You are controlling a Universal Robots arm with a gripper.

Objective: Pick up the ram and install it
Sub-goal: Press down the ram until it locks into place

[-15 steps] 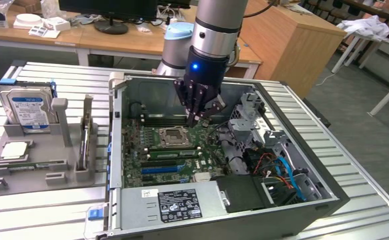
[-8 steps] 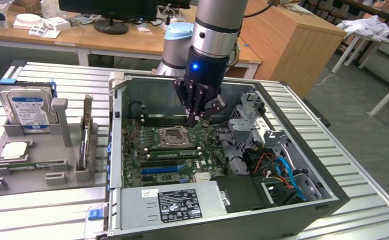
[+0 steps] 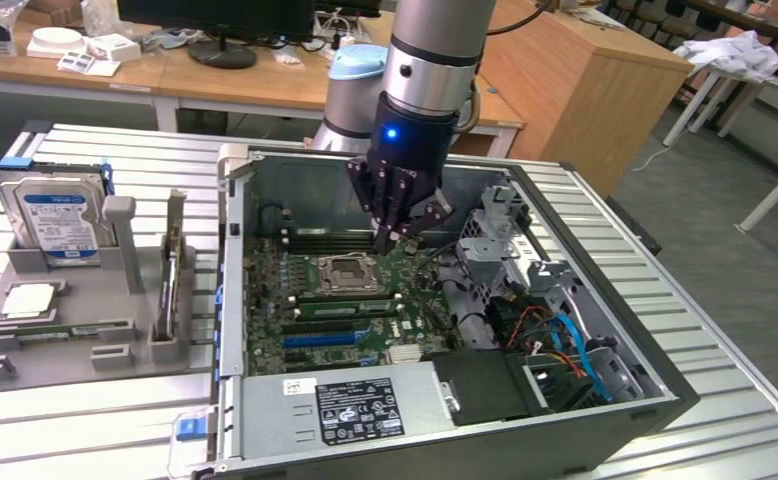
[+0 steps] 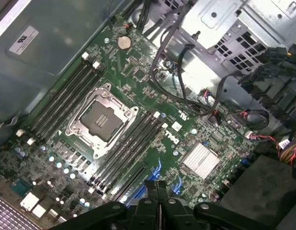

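Observation:
My gripper point(image 3: 389, 243) hangs inside the open computer case point(image 3: 656, 370), fingers pointing down over the motherboard point(image 3: 362, 330) just behind the CPU socket point(image 3: 349, 270). In the wrist view the gripper point(image 4: 157, 189) is shut with nothing between the fingers, by the blue slots. A thin expansion card stands on edge in the grey rack point(image 3: 42, 365) on the table at the exterior view's left, well apart from the gripper. The ram, a green stick point(image 3: 58, 329), lies low in the rack's front.
A hard drive with a blue label point(image 3: 56, 215) and a square silver CPU chip point(image 3: 29, 300) sit in the rack. Inside the case, a metal drive cage point(image 4: 234, 28), black cables point(image 4: 186, 86) and coloured wires point(image 3: 569, 345) crowd one side; the power supply point(image 3: 356, 405) fills the near end.

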